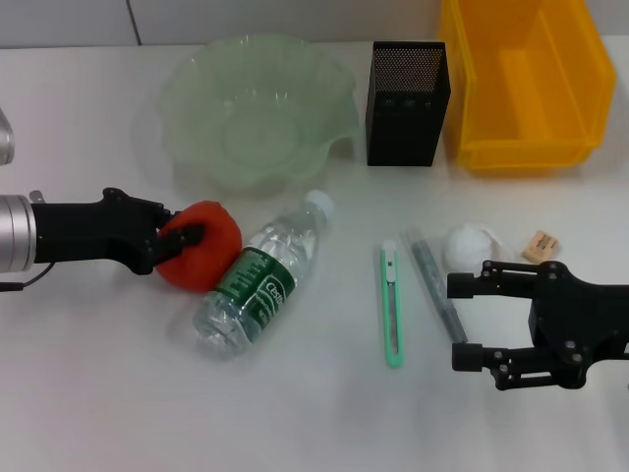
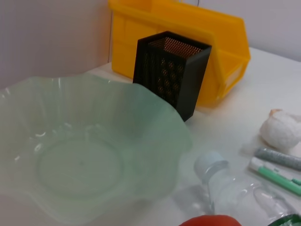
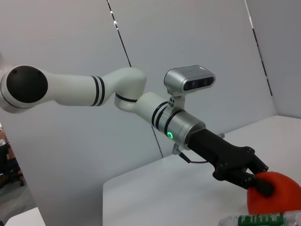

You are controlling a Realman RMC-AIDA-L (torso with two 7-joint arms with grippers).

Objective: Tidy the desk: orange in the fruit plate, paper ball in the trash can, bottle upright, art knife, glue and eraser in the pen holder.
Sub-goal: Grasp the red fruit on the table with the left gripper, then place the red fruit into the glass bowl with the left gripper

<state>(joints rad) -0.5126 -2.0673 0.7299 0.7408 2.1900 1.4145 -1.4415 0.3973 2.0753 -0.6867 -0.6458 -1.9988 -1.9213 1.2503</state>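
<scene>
Presently the left gripper is clamped on the orange, beside the toppled bottle. Right gripper idle, fingers apart, near the art knife.

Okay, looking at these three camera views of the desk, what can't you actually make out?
- Orange: its left side is hidden by the left hand in the head view; the left wrist view cuts it at the edge.
- Pen holder: the inside is too dark to see in the head view.
- Bottle: label text too small.
- Eraser: markings too small.
- Right hand: open beside the glue; absent from its own wrist view.
</scene>
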